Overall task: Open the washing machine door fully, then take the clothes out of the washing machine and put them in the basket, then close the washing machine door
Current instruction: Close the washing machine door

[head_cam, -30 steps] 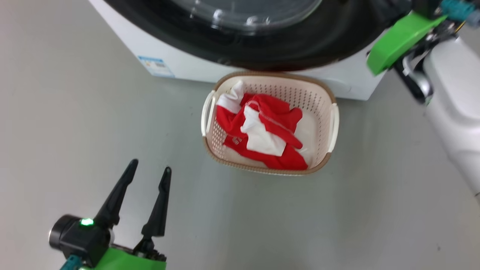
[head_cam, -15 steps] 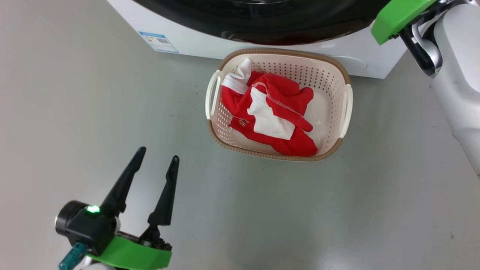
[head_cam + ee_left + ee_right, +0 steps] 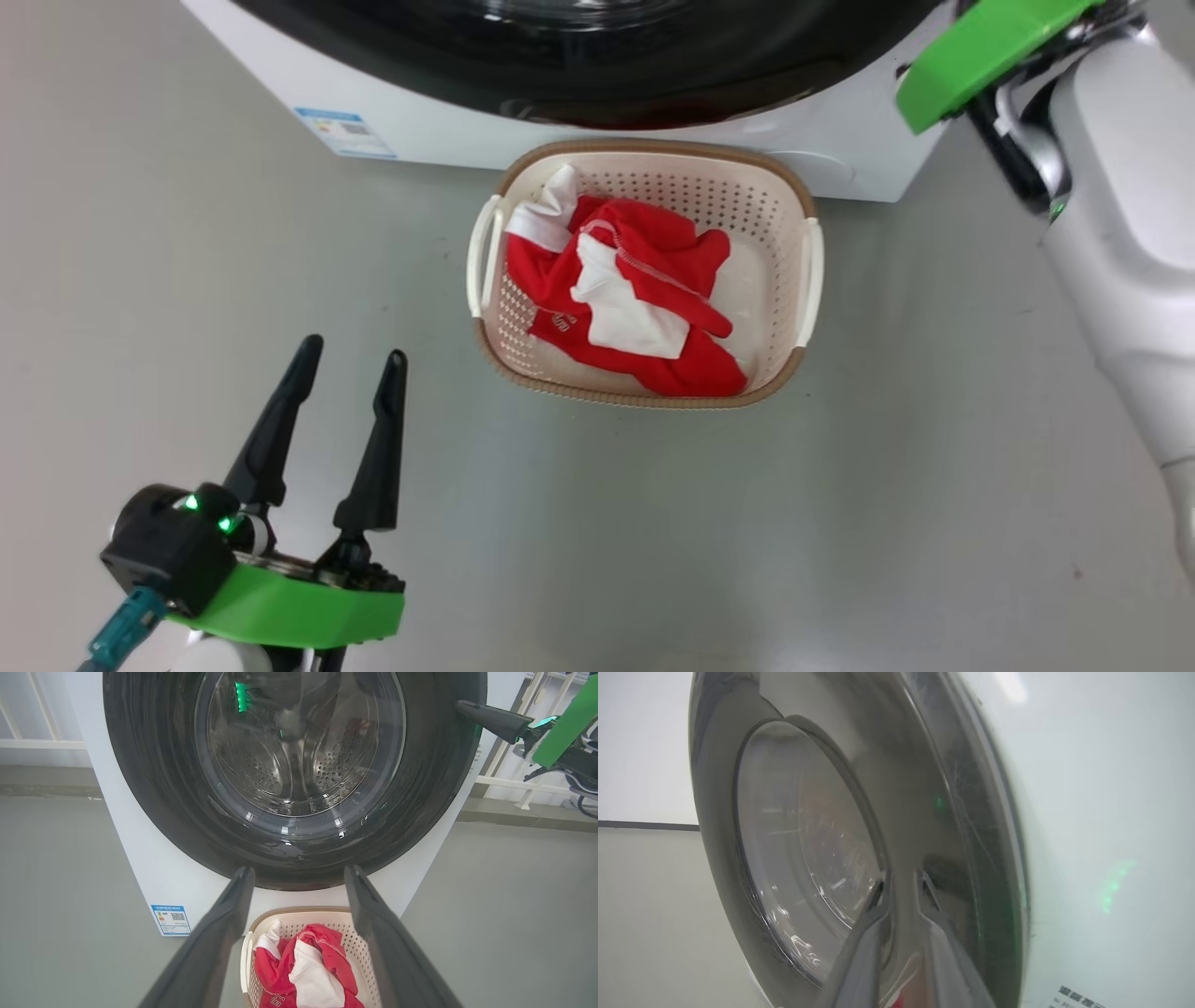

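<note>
The washing machine door [image 3: 299, 858] lies flat against the white washing machine [image 3: 154, 872], and the steel drum shows through its glass. My right gripper [image 3: 460, 705] is shut, with its tips on the black rim at the door's right edge [image 3: 924, 788]. Red and white clothes [image 3: 635, 308] lie in the cream basket [image 3: 644, 149] on the floor just in front of the machine. My left gripper [image 3: 355, 350] hangs open and holds nothing, to the lower left of the basket and pointing at the door.
Grey floor [image 3: 840, 523] spreads around the basket. A blue sticker [image 3: 345, 133] marks the machine's lower left front. My pale right forearm [image 3: 1120, 261] runs down the right side. White railings [image 3: 504, 779] stand behind the machine.
The head camera has shifted, so the whole picture slid up and then left. The clothes, basket and door stay as they were, and both grippers keep their places.
</note>
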### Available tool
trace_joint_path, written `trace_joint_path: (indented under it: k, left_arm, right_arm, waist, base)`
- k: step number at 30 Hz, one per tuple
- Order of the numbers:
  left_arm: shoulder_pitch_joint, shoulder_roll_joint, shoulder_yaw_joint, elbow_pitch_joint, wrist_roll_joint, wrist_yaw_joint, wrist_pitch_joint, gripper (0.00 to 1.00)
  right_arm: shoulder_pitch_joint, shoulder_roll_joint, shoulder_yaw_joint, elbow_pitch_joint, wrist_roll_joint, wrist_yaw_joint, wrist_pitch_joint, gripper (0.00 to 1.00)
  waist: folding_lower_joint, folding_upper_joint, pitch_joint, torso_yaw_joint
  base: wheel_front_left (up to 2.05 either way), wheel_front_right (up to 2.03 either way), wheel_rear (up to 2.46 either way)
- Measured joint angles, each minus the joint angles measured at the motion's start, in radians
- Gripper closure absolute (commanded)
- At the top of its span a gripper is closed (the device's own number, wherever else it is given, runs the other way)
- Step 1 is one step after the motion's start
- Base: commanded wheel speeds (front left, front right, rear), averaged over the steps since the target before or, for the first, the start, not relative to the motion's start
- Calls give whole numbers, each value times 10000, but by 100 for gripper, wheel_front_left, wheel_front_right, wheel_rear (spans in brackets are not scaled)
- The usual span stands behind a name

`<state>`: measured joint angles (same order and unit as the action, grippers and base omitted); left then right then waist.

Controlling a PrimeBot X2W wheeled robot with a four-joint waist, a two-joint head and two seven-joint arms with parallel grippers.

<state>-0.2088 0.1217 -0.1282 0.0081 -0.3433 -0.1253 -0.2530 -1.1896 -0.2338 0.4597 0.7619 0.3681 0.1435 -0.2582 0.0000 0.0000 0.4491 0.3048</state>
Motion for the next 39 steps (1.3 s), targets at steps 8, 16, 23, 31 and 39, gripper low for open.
trace_joint_path:
  k: [8, 16, 23, 31, 39]
  left_arm:
    - [-9, -27, 495, 90, -19, 0, -10, 0]
    - [83, 0, 926, 548, -132, 0, -10, 0]
    - [659, 146, 997, 815, -130, 0, -10, 0]
    - [1391, 134, 1429, 792, 100, 0, -10, 0]
    - [2266, 90, 1592, 792, 380, 0, -10, 0]
  right_arm:
    - [1732, 288, -694, -1158, -73, -92, -2, 0]
    - [3974, 430, -1137, -2255, -242, -92, 0, 0]
    - [5612, 453, -1875, -3076, -190, -92, 0, 0]
    - [7840, 529, -2892, -4134, -261, -92, 0, 0]
    - [9648, 614, -3785, -5032, -309, -92, 2, 0]
  waist:
    - [0, 0, -398, -738]
    - [0, 0, -1215, -1588]
    - [0, 0, -1960, -2123]
    - [0, 0, -2913, -2522]
    - [0, 0, -3911, -2800]
  base:
    - [0, 0, 0]
    - [0, 0, 0]
    - [0, 0, 0]
    - [0, 0, 0]
    - [0, 0, 0]
